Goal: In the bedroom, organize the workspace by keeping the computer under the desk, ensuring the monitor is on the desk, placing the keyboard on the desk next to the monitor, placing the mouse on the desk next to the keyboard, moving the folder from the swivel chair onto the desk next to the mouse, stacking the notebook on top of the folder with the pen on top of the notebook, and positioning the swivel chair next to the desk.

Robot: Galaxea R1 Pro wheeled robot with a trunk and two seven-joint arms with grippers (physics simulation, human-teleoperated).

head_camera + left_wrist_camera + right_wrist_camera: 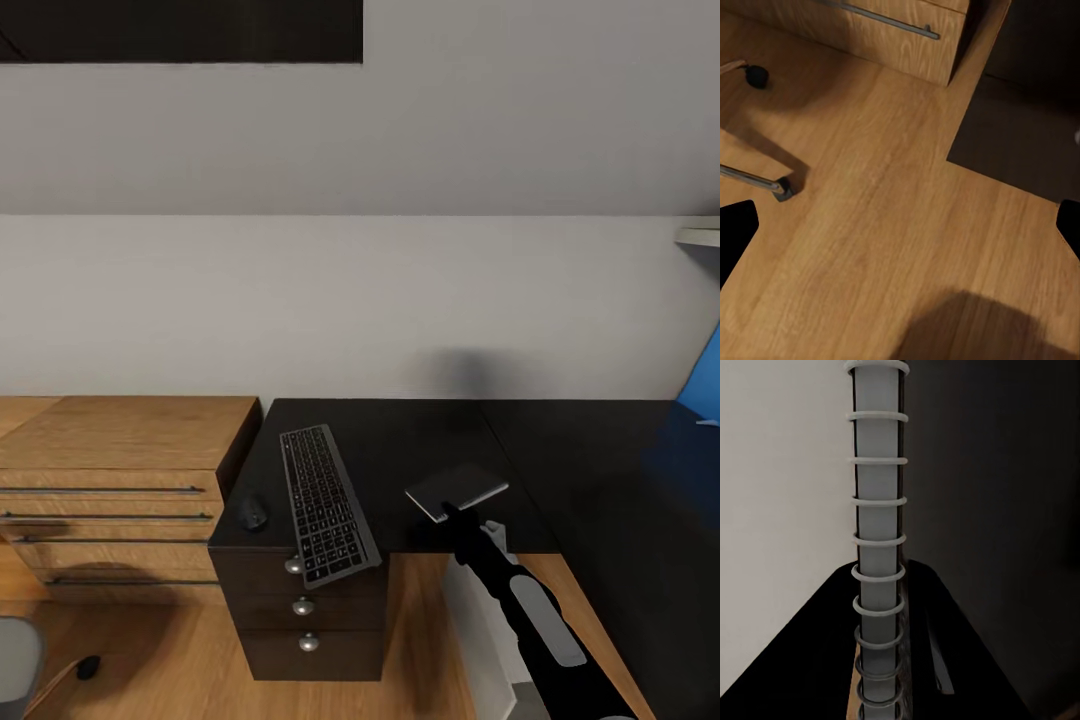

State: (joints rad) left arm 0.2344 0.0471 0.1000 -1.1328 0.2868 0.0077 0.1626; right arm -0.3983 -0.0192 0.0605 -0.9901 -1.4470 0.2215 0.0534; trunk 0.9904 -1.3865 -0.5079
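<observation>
Gripping notebook (458, 490) spine-toward-tool (447, 513), level.

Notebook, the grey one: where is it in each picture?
Head view: the notebook is near the middle, over the black desk, pinched by the right claw.
Right wrist view: its spiral edge runs up the middle, very close.
Left wrist view: wood floor and a chair castor.
Shared landmark: the wooden cabinet.

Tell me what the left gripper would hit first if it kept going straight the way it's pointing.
Most likely the wood plank floor. The left wrist view looks straight down onto bare planks ahead of the left gripper, with a chair castor and the wooden cabinet off to the sides. How far down is unclear.
</observation>
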